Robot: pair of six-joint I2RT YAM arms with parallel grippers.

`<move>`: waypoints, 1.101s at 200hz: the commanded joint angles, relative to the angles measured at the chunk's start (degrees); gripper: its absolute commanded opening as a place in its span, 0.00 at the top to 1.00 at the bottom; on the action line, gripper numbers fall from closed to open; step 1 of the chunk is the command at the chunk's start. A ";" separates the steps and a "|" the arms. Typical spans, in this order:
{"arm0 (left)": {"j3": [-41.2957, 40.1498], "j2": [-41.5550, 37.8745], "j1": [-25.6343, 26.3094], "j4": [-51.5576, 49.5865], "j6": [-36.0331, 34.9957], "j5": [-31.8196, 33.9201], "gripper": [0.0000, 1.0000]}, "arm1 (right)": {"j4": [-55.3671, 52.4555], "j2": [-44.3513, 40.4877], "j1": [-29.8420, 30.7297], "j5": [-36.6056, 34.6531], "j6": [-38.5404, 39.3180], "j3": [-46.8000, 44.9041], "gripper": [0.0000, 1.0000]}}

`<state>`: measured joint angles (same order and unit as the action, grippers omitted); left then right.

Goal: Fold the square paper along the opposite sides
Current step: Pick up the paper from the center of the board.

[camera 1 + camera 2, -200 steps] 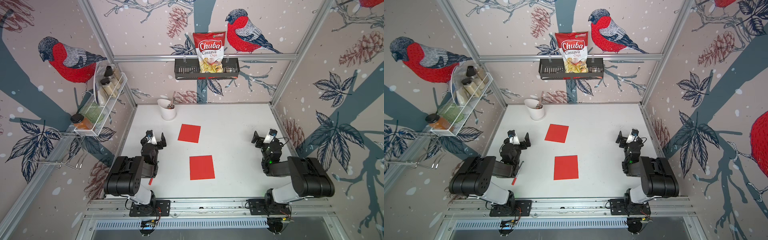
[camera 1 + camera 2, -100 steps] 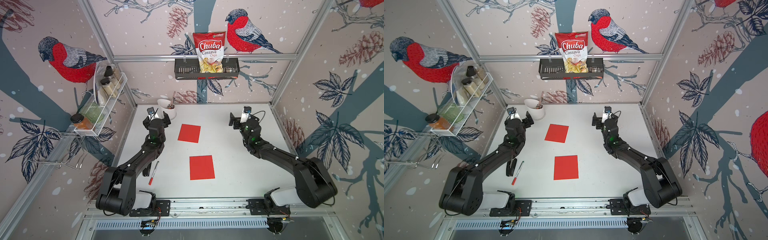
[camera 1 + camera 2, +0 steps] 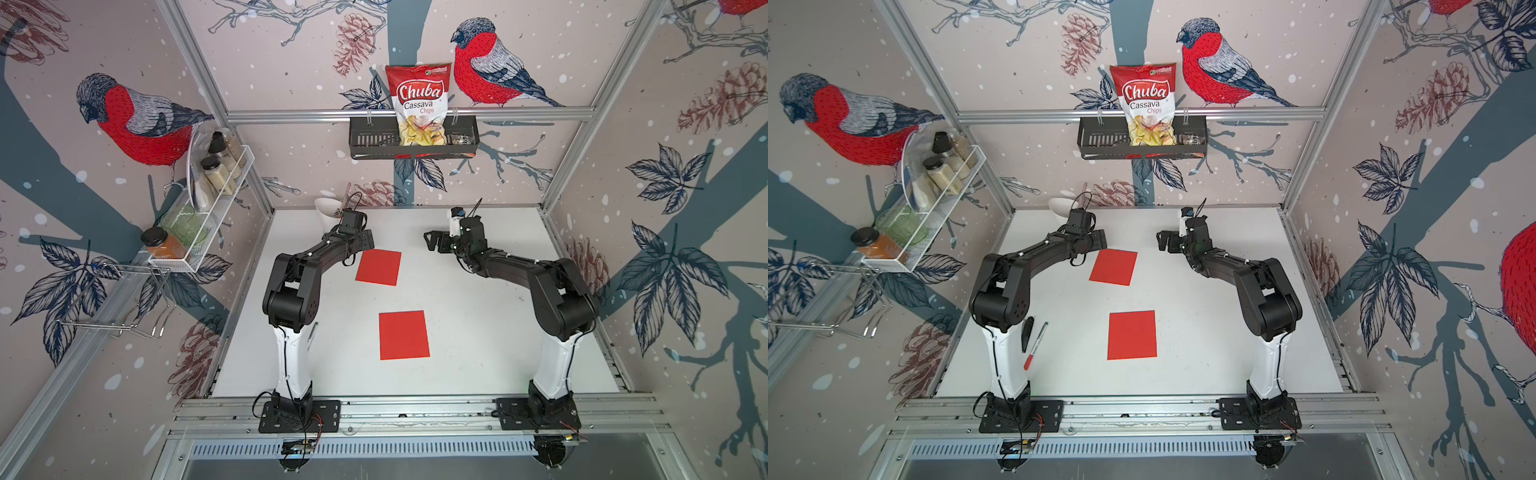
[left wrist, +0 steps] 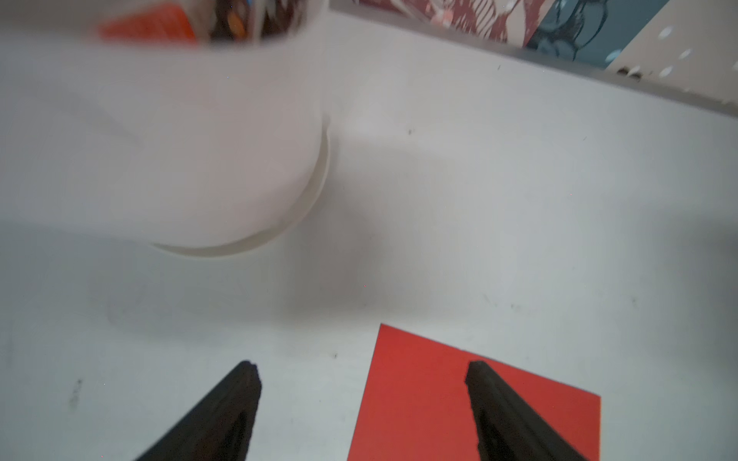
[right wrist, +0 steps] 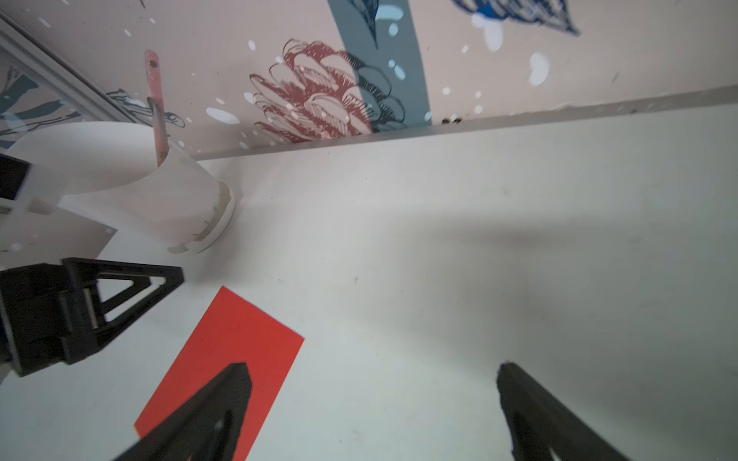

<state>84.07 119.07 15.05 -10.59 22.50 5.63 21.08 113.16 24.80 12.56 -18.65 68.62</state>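
You had the left gripper [image 4: 361, 371] open over a corner of the far red paper [image 3: 379, 268], right gripper [image 5: 373, 367] open near it.

1. The left arm [image 3: 291, 291] rises on its white link from the base rail, bends at the black elbow and reaches forward and inward.
2. The left pincer [image 4: 361, 367] tilts down, low over the worktop [image 3: 478, 332], jaws apart and empty.
3. The right arm [image 3: 557, 299] mirrors that pose, elbow bent and forearm reaching forward and inward.
4. The right pincer [image 5: 373, 369] points sideways toward the left arm, jaws wide apart and empty.
5. The two pincers are well apart.
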 commanded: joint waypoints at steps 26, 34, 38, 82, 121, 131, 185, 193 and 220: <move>1.61 4.57 -0.46 -5.19 1.21 -4.80 0.13 | 6.22 5.52 3.47 8.17 -3.15 0.72 0.00; 1.49 5.42 -0.46 -5.08 1.38 -5.57 0.13 | 6.83 6.22 4.12 8.36 -2.91 0.60 0.00; 1.35 5.78 -0.46 -5.06 1.51 -5.98 0.13 | 6.87 6.54 4.39 8.38 -2.83 0.64 0.00; -9.93 2.36 -0.36 1.76 5.70 -13.17 0.15 | 8.98 7.03 6.71 9.37 -3.19 -2.00 0.05; -22.89 -4.21 0.20 8.87 9.52 -17.62 0.15 | 10.21 7.57 9.18 9.42 -2.78 -5.38 0.08; -24.10 -4.16 0.26 9.98 9.99 -18.56 0.15 | 10.41 8.28 9.53 9.66 -2.99 -5.35 0.08; -25.63 -3.77 3.00 9.49 9.64 -20.19 0.15 | 11.38 11.12 9.99 10.51 -2.88 -4.21 0.09; -26.49 -4.22 3.09 9.77 9.80 -20.80 0.16 | 11.78 11.46 10.01 11.09 -2.77 -4.12 0.09; -29.20 -6.37 3.13 9.38 10.18 -20.84 0.17 | 13.66 12.51 9.87 13.16 -3.14 -3.94 0.10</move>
<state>57.63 112.75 17.63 17.61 29.12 -11.38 36.75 124.49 34.59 23.22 -21.08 64.60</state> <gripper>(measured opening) 0.825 0.902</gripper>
